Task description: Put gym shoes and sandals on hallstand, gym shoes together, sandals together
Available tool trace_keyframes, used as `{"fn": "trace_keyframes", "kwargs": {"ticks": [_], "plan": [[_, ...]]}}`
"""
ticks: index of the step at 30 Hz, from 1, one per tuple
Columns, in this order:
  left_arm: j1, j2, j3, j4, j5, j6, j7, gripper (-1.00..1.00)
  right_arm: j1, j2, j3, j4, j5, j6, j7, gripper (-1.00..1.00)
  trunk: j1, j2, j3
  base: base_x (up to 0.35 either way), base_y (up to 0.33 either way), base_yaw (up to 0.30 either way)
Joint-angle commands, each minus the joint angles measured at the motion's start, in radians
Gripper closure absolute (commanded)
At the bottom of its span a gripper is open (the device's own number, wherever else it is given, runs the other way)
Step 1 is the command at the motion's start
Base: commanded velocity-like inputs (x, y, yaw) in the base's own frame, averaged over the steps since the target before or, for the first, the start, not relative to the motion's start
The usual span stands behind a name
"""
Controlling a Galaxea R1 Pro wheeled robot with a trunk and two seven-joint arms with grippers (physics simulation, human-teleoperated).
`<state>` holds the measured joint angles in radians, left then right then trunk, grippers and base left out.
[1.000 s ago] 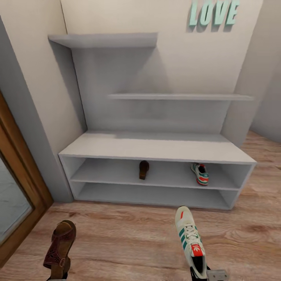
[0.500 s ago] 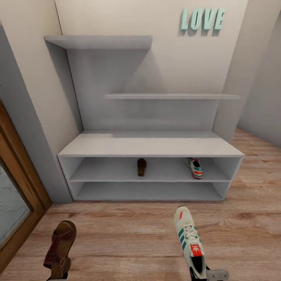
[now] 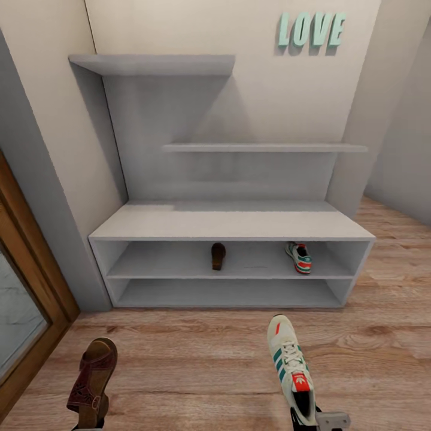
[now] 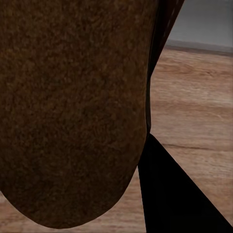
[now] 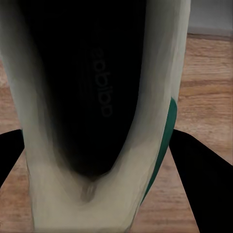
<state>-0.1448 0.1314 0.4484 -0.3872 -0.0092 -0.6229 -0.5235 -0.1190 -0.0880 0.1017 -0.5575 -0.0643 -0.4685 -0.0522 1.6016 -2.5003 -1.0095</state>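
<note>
Sandal (image 3: 91, 383) apparently clamped in left gripper (image 3: 90, 419); right gripper (image 3: 305, 416) clamps sneaker (image 3: 291, 371).

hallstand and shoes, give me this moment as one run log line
left gripper: holds sandal | right gripper: holds gym shoe | hallstand upper tier: second sandal, second gym shoe, apart

Cream walls (image 3: 251, 84) meet in a corner behind a pale grey strip of wall (image 3: 36, 197); mint-green raised letters reading LOVE (image 3: 310, 29) hang high on the back wall, casting soft shadows; a wooden door frame (image 3: 27, 263) with a glass pane (image 3: 15, 320) runs down the near side; a grey wall (image 3: 404, 149) recedes on the opposite side, where the room opens further back; the light is even and diffuse, with faint shading beneath the lettering.
</note>
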Motion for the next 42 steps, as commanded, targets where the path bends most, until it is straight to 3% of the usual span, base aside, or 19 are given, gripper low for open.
{"fn": "trace_keyframes", "kwargs": {"ticks": [1,11,15,16,18,19,20,22,23,26,27,28,30,39,40,41,42], "plan": [[-0.001,-0.001,0.008,0.001,-0.005,-0.001,-0.008,1.00,-0.001,-0.001,0.008,0.001,-0.007,-0.003,-0.004,1.00,0.000,0.000,-0.001,0.000,0.000,0.000],[-0.015,-0.003,-0.004,-0.001,-0.020,0.032,-0.006,1.00,-0.001,-0.002,0.004,-0.002,-0.008,-0.004,-0.007,1.00,0.000,0.000,-0.001,0.000,0.000,0.000],[-0.031,-0.006,-0.006,-0.027,-0.048,0.122,-0.006,1.00,-0.001,-0.001,0.003,-0.002,-0.007,-0.004,-0.008,1.00,0.000,0.000,-0.001,0.000,0.000,0.000],[-0.135,-0.013,-0.005,-0.070,-0.119,0.301,-0.004,1.00,-0.001,-0.002,0.006,0.004,-0.001,-0.002,-0.007,1.00,0.000,0.000,-0.001,0.000,0.000,0.000],[-0.224,-0.017,-0.004,-0.075,-0.190,0.441,-0.004,1.00,-0.001,-0.005,0.003,0.001,0.001,0.000,-0.007,1.00,0.000,0.000,-0.001,0.000,0.000,0.000],[-0.322,-0.051,-0.006,-0.078,-0.291,0.597,0.000,1.00,-0.001,-0.023,-0.005,-0.001,-0.003,0.000,-0.008,1.00,0.000,0.000,-0.001,0.000,0.000,0.000],[-0.353,-0.067,-0.006,-0.079,-0.325,0.638,0.010,1.00,-0.001,-0.038,-0.016,-0.002,-0.004,0.000,-0.009,1.00,0.000,0.000,-0.001,0.000,0.000,0.000],[-0.410,-0.096,-0.005,-0.081,-0.389,0.710,0.058,1.00,-0.001,-0.071,-0.069,-0.002,-0.008,0.003,-0.009,1.00,0.000,0.000,-0.001,0.000,0.000,0.000],[-0.436,-0.110,-0.005,-0.081,-0.414,0.743,0.093,1.00,-0.001,-0.086,-0.114,-0.002,-0.014,0.009,-0.009,1.00,0.000,0.000,-0.001,0.000,0.000,0.000],[-0.482,-0.139,-0.004,-0.080,-0.443,0.808,0.161,1.00,-0.001,-0.110,-0.222,-0.003,-0.026,0.042,-0.007,1.00,0.000,0.000,-0.001,0.000,0.000,0.000],[-0.511,-0.158,-0.005,-0.080,-0.454,0.850,0.195,1.00,-0.001,-0.129,-0.299,-0.008,-0.031,0.080,-0.006,1.00,0.000,0.000,-0.001,0.000,0.000,0.000],[-0.527,-0.167,-0.005,-0.080,-0.457,0.873,0.208,1.00,-0.001,-0.143,-0.341,-0.016,-0.034,0.107,-0.005,1.00,0.000,0.000,-0.001,0.000,0.000,0.000],[-0.551,-0.174,-0.005,-0.080,-0.460,0.899,0.217,1.00,-0.001,-0.161,-0.389,-0.033,-0.036,0.144,-0.004,1.00,0.000,0.000,-0.001,0.000,0.000,0.000],[-0.659,-0.182,-0.003,-0.066,-0.461,1.022,0.223,1.00,-0.001,-0.225,-0.550,-0.065,-0.038,0.257,-0.003,1.00,0.000,0.000,-0.001,0.000,0.000,0.000],[-0.676,-0.181,-0.003,-0.066,-0.461,1.058,0.222,1.00,-0.001,-0.231,-0.591,-0.066,-0.038,0.289,-0.003,1.00,0.000,0.000,-0.001,0.000,0.000,0.000],[-0.681,-0.180,-0.003,-0.066,-0.461,1.067,0.221,1.00,-0.001,-0.232,-0.604,-0.066,-0.038,0.301,-0.003,1.00,0.000,0.000,-0.001,0.000,0.000,0.000],[-0.691,-0.180,-0.004,-0.066,-0.461,1.087,0.220,1.00,-0.001,-0.238,-0.653,-0.072,-0.038,0.346,-0.003,1.00,0.000,0.000,-0.001,0.000,0.000,0.000]]}}
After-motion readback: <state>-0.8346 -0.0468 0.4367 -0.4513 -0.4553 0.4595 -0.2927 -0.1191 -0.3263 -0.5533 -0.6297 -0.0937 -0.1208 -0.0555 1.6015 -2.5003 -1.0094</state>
